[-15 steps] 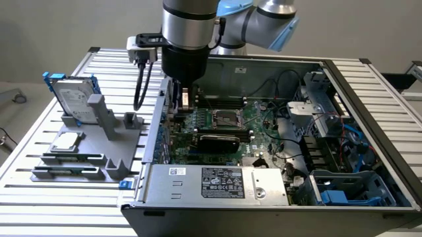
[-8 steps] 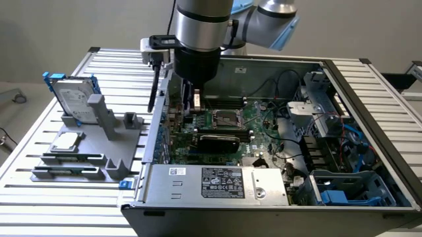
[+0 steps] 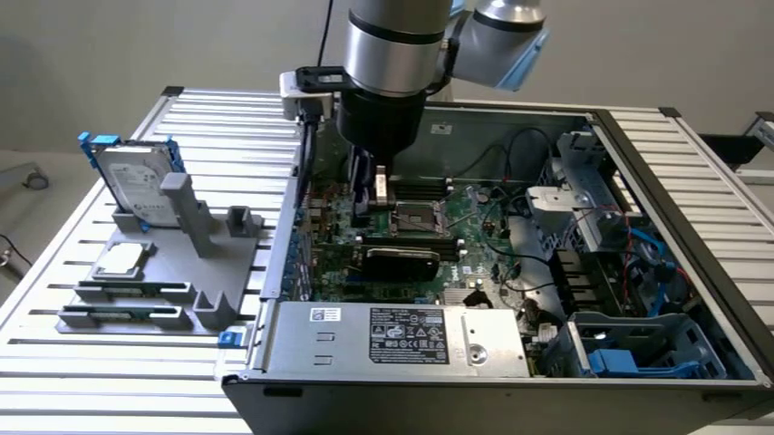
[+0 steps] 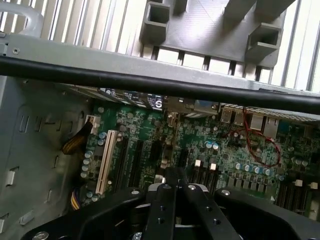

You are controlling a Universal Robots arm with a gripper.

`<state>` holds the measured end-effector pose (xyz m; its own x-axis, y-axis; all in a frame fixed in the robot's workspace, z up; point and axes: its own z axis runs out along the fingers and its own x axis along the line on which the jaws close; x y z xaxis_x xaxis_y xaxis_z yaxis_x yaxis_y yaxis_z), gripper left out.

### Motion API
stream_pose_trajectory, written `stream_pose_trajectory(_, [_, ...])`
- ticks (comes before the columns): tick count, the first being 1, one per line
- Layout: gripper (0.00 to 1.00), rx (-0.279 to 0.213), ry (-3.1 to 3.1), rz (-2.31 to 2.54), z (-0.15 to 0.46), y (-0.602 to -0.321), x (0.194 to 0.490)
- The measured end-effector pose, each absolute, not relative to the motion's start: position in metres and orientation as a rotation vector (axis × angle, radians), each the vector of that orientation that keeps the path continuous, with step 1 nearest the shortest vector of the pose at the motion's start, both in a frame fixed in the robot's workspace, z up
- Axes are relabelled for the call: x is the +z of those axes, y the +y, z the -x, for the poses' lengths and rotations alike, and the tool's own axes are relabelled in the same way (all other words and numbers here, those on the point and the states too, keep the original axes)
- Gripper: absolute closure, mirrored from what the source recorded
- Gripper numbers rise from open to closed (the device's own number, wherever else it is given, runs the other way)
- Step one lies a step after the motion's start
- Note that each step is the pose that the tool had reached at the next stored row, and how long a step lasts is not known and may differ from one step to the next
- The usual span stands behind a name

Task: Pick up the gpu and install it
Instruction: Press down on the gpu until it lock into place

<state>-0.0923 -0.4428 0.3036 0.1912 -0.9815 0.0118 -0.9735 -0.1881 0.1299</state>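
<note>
Fingers of black metal on the gripper (image 3: 382, 201) are pressing together with nothing between them, hanging inside the open grey sheet-metal computer case (image 3: 484, 408) over the green, component-studded motherboard (image 4: 225, 145). Flat, rectangular and glossy black, the gpu (image 3: 401, 260) is sitting on that board beside the silver boxy power supply (image 3: 400, 333), near the gripper but apart from it.

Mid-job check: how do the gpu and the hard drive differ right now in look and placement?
The gpu sits inside the case on the motherboard; the hard drive stands upright outside it on the grey fixture, at the exterior view's left. The gpu shows a glossy black face; the hard drive is silver with a blue frame. Shared: neither is held by the end effector.
</note>
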Motion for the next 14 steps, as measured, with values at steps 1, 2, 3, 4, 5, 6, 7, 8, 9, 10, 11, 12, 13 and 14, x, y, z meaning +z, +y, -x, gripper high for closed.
stream_pose_trajectory(1, [0.89, -0.112, -1.928, -2.339, 0.0919, -0.4428, 0.3034])
stream_pose_trajectory(2, [0.89, -0.112, -1.929, -2.339, 0.0917, -0.4428, 0.3031])
stream_pose_trajectory(3, [0.88, -0.112, -1.929, -2.339, 0.0916, -0.4427, 0.3027])
stream_pose_trajectory(4, [0.88, -0.112, -1.928, -2.339, 0.0913, -0.4428, 0.3025])
stream_pose_trajectory(5, [0.83, -0.112, -1.928, -2.339, 0.0909, -0.4428, 0.3024])
stream_pose_trajectory(6, [0.83, -0.112, -1.928, -2.339, 0.0903, -0.4428, 0.3022])
stream_pose_trajectory(7, [0.76, -0.112, -1.929, -2.339, 0.0896, -0.4428, 0.3020])
stream_pose_trajectory(8, [0.70, -0.112, -1.929, -2.339, 0.0887, -0.4429, 0.3019])
stream_pose_trajectory(9, [0.64, -0.112, -1.929, -2.339, 0.0879, -0.4433, 0.3015])
stream_pose_trajectory(10, [0.64, -0.113, -1.929, -2.339, 0.0872, -0.4442, 0.3009])
stream_pose_trajectory(11, [0.64, -0.113, -1.930, -2.339, 0.0866, -0.4453, 0.3002])
stream_pose_trajectory(12, [0.58, -0.114, -1.932, -2.338, 0.0863, -0.4462, 0.2994])
stream_pose_trajectory(13, [0.58, -0.114, -1.938, -2.333, 0.0862, -0.4468, 0.2983])
stream_pose_trajectory(14, [0.58, -0.115, -1.947, -2.326, 0.0863, -0.4471, 0.2971])
